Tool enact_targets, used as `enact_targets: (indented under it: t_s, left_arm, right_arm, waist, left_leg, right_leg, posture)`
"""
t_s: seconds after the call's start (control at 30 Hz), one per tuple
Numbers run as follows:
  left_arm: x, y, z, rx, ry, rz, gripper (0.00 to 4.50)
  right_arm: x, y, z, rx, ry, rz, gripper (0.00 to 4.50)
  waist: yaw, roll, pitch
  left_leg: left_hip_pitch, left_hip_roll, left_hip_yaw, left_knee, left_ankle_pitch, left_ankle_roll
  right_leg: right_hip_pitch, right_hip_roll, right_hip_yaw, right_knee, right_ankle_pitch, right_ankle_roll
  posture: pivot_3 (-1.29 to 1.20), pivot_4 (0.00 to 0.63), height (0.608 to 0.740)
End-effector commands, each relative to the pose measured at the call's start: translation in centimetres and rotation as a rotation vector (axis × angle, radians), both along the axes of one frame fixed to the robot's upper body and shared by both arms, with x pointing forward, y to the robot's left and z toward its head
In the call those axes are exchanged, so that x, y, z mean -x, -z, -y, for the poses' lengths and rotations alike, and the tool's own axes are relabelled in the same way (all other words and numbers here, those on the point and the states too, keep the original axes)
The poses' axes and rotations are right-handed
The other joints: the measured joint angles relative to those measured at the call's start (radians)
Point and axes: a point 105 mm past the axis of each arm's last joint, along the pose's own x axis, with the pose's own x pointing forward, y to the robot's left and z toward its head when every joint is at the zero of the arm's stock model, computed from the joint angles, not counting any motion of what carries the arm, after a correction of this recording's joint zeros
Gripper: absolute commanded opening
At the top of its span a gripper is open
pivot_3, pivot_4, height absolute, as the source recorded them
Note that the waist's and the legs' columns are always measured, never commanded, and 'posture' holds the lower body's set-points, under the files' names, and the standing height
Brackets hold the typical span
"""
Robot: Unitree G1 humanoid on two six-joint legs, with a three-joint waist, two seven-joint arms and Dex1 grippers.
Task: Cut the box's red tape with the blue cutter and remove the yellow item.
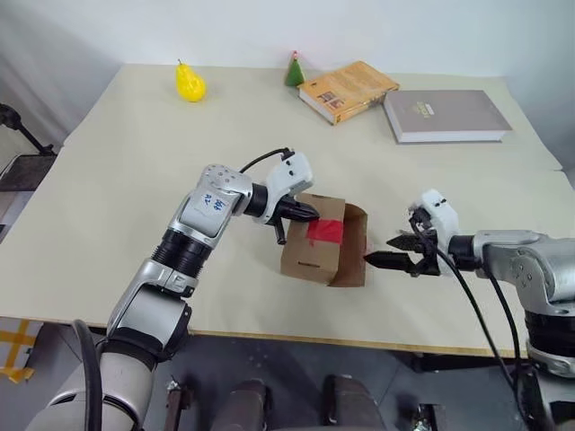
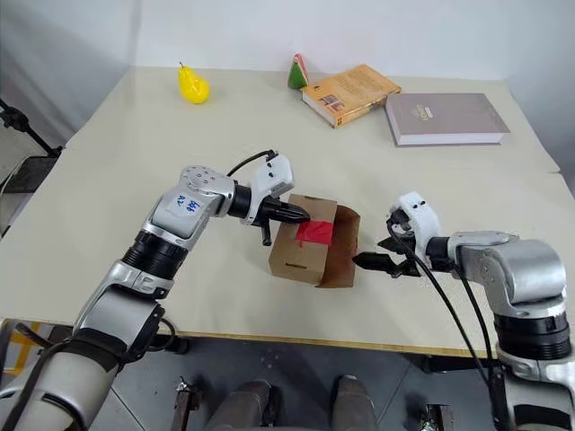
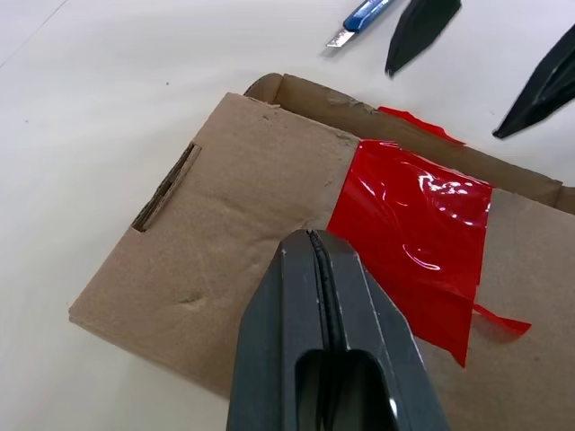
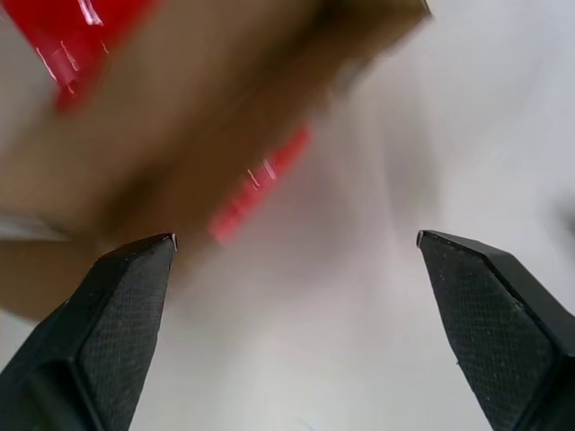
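A glossy yellow pear (image 1: 190, 83) stands near the far left of the beige table (image 1: 117, 180). A small green cone (image 1: 294, 70) sits beside an orange book (image 1: 347, 91). A grey book (image 1: 445, 115) lies just right of it.

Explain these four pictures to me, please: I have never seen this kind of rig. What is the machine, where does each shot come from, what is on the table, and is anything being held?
This is a humanoid robot with two arms, each ending in a two-fingered black gripper. Two pictures come from cameras in its head, looking down over the arms; the other two come from a camera on each wrist, looking along that gripper's fingers.

On the table stands a small cardboard box with red tape across its top; one side flap stands open. At the far edge are a yellow pear, a small green and red object and two books. The left wrist view also shows a blue cutter lying on the table beyond the box.

The left gripper is shut, its tip over the box top beside the tape. The right gripper is open beside the box. Neither holds anything.
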Motion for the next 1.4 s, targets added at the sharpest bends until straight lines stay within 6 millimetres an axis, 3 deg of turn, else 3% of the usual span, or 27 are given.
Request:
enact_targets:
  t_s: [0.03, 0.3, 0.43, 0.6, 0.8, 0.9, 1.27, 1.4]
  left_arm:
    - [0.5, 2.1, -0.3, -0.052, -0.004, -0.066, 0.00]
    - [0.4, 2.0, -0.3, -0.054, -0.006, -0.065, 0.00]
    - [0.3, 1.9, -0.2, -0.054, -0.009, -0.062, 0.00]
    - [0.0, 1.7, -0.5, -0.051, -0.022, -0.056, 0.00]
    - [0.0, 1.7, -0.6, -0.047, -0.030, -0.059, 0.00]
    - [0.0, 1.7, -0.5, -0.043, -0.032, -0.062, 0.00]
    - [-0.5, 1.4, -0.7, -0.033, -0.057, -0.058, 0.00]
    - [-0.5, 1.4, -0.6, -0.029, -0.053, -0.059, 0.00]
  right_arm:
    - [-0.4, 0.0, -0.5, -0.123, 0.018, -0.088, 4.47]
    - [-1.6, 2.7, -2.7, -0.151, -0.017, -0.216, 4.47]
    - [-2.4, 3.0, -3.9, -0.159, -0.032, -0.232, 4.47]
    - [-2.3, 3.3, -4.3, -0.138, -0.047, -0.243, 4.47]
    - [-1.3, 4.2, -4.3, -0.113, -0.030, -0.270, 4.47]
    - [-1.2, 4.7, -4.6, -0.108, -0.014, -0.277, 3.85]
    - [-1.0, 2.7, -5.7, -0.173, 0.032, -0.231, 0.05]
    - [-1.6, 1.5, -5.7, -0.184, 0.057, -0.182, 0.02]
  waist:
    - [0.000, 0.000, 0.000]
    - [-0.008, 0.000, -0.001]
    - [-0.021, -0.002, -0.002]
    - [-0.026, -0.002, -0.002]
    - [-0.024, -0.002, -0.002]
    - [-0.024, -0.003, -0.002]
    - [-0.023, -0.003, -0.003]
    - [-0.023, -0.003, -0.002]
  left_leg:
    - [0.000, -0.001, 0.000, 0.000, 0.000, 0.000]
    - [0.001, -0.001, 0.001, 0.000, 0.000, 0.000]
    - [0.006, -0.001, 0.002, 0.000, 0.000, 0.000]
    - [0.015, 0.001, 0.002, -0.002, 0.000, -0.001]
    - [0.015, 0.001, 0.002, -0.002, 0.000, -0.001]
    - [0.015, 0.001, 0.002, -0.003, 0.000, -0.001]
    - [0.014, 0.001, 0.001, -0.004, 0.000, -0.001]
    - [0.014, 0.000, 0.001, -0.004, 0.000, -0.001]
  right_leg:
    - [0.000, 0.000, 0.001, 0.000, 0.000, 0.000]
    - [0.000, 0.000, 0.002, 0.002, 0.000, 0.000]
    - [0.003, 0.000, 0.003, 0.003, 0.000, 0.000]
    - [0.012, 0.001, 0.004, 0.001, 0.000, 0.000]
    - [0.012, 0.001, 0.005, 0.001, 0.000, 0.000]
    - [0.012, 0.000, 0.005, 0.001, 0.000, 0.000]
    - [0.012, 0.000, 0.008, 0.000, 0.000, 0.000]
    - [0.012, 0.000, 0.008, 0.000, 0.000, 0.000]
  posture:
    - [0.00, 0.150, 0.740]
    - [0.00, 0.150, 0.740]
    - [0.00, 0.150, 0.740]
    - [0.00, 0.150, 0.740]
    - [0.00, 0.150, 0.740]
    - [0.00, 0.150, 0.740]
    - [0.00, 0.150, 0.740]
    - [0.00, 0.150, 0.740]
